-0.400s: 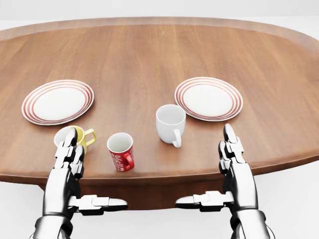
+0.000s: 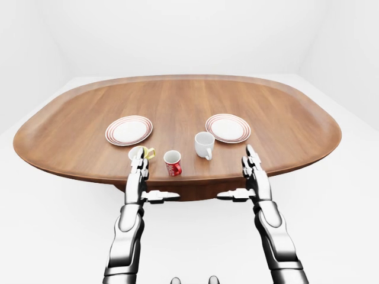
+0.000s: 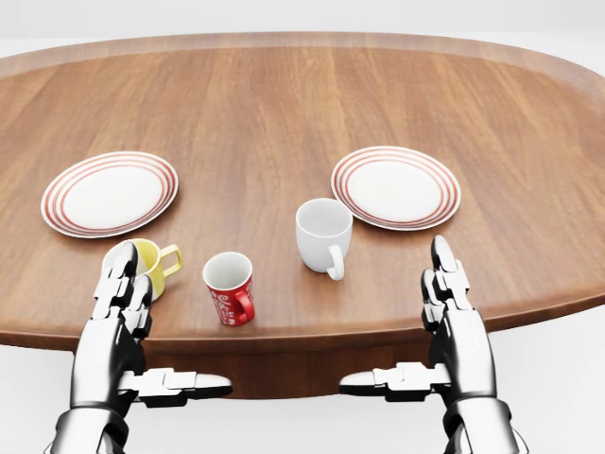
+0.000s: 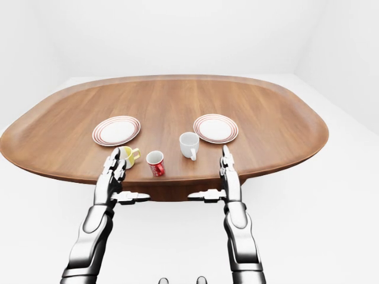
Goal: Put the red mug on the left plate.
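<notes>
Three mugs (image 3: 323, 235), two plates (image 3: 110, 193), one table (image 3: 284, 104).

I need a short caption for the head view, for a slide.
Both open hands hover near the table edge; red mug stands between yellow and white mugs, left plate empty.

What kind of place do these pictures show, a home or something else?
Probably a simulated test room set like a dining table: an oval wooden table holds two red-rimmed plates and mugs such as the red mug, amid bare white walls and floor.
</notes>
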Controlling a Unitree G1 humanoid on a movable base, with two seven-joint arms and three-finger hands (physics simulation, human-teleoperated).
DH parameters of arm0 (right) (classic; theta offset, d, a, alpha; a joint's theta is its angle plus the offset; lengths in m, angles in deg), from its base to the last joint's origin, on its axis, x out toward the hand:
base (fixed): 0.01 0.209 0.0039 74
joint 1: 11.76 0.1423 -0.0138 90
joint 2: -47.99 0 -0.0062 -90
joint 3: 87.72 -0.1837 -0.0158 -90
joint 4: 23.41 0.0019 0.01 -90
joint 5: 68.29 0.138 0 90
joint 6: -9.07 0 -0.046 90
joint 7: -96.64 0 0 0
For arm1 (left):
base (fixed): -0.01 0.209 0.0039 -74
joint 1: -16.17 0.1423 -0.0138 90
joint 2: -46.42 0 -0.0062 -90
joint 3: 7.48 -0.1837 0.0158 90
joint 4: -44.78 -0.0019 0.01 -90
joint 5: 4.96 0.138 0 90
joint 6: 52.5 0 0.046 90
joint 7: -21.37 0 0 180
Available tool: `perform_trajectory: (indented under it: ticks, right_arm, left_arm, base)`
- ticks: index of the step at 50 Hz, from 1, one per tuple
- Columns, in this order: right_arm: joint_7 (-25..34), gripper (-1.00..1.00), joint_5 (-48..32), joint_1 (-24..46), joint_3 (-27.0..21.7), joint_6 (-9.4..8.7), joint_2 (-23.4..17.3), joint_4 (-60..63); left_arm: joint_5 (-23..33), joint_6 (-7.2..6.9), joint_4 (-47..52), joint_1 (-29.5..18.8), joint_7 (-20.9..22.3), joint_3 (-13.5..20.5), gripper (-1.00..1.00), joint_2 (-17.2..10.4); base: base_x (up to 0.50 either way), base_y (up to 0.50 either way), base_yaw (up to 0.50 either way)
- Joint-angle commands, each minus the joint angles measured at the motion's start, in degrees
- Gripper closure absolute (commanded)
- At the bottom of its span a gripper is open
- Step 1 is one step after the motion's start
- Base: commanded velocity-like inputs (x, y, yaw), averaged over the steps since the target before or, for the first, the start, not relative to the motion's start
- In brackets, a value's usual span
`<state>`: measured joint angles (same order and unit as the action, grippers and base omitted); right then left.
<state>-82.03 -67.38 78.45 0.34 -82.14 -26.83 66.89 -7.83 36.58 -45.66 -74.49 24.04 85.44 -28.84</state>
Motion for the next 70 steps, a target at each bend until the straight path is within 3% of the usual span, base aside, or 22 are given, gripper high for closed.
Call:
perform_trajectory:
  ticks: [1, 3, 4, 5, 17, 18, 19, 20, 31, 52, 70]
  right_arm:
    - [0.9, -1.00, -2.3, -20.1, 2.1, 4.01, 0.1, 21.3]
    - [1.3, -1.00, -2.5, -21.2, 2.0, 4.63, 0.4, 22.1]
    - [3.0, -1.00, -1.3, -28.0, 3.1, 6.21, 0.6, 26.6]
    - [2.6, -1.00, -3.9, -37.1, 5.8, 6.21, 0.7, 30.8]
    - [0.6, -1.00, -3.6, -37.6, 7.0, 6.21, -1.1, 30.8]
    - [-3.1, -1.00, -11.1, -41.8, 9.4, 6.21, -0.5, 33.3]
    - [-4.4, -1.00, -11.5, -41.9, 10.2, 6.21, -1.5, 33.4]
    - [-5.6, -1.00, -11.1, -41.7, 10.6, 6.21, -2.3, 33.2]
    - [-8.9, -1.00, -10.1, -41.5, 12.6, 6.21, -6.2, 33.3]
    - [-10.6, -1.00, -9.7, -40.7, 13.0, 6.21, -7.0, 33.7]
    - [-11.5, -1.00, -9.8, -41.6, 13.4, 6.21, -7.5, 33.9]
  left_arm:
    - [-1.3, 0.61, 14.2, 8.2, -3.2, 2.2, -1.00, 1.1]
    - [-1.3, 0.69, 14.9, 8.6, -3.3, 2.3, -1.00, 1.2]
    - [-2.5, 1.80, 19.2, 11.7, -3.3, 3.4, -1.00, 1.5]
    - [-7.3, 4.00, 24.0, 15.6, -0.9, 5.4, -1.00, 2.0]
    - [-7.1, 3.91, 24.4, 15.7, 0.0, 6.1, -1.00, 2.8]
    - [-7.8, 4.12, 24.0, 15.2, -0.7, 7.6, -1.00, 2.9]
    - [-7.7, 4.11, 24.0, 15.2, -0.7, 7.8, -1.00, 2.9]
    - [-9.2, 4.58, 26.3, 17.7, 2.9, 6.5, -1.00, 2.7]
    - [-6.9, 4.56, 25.6, 17.2, 3.1, 6.1, -1.00, 3.4]
    - [-6.8, 4.47, 25.5, 17.3, 3.3, 5.7, -1.00, 3.4]
    - [-6.7, 4.46, 25.6, 17.3, 3.2, 5.6, -1.00, 3.3]
  base:
    - [0.00, 0.00, 0.00]
    - [0.00, 0.00, 0.00]
    - [0.00, 0.00, 0.00]
    - [0.00, 0.00, 0.00]
    - [0.00, 0.00, 0.00]
    - [0.00, 0.00, 0.00]
    - [0.00, 0.00, 0.00]
    - [0.00, 0.00, 0.00]
    - [0.00, 0.00, 0.00]
    - [0.00, 0.00, 0.00]
    - [0.04, 0.50, 0.00]
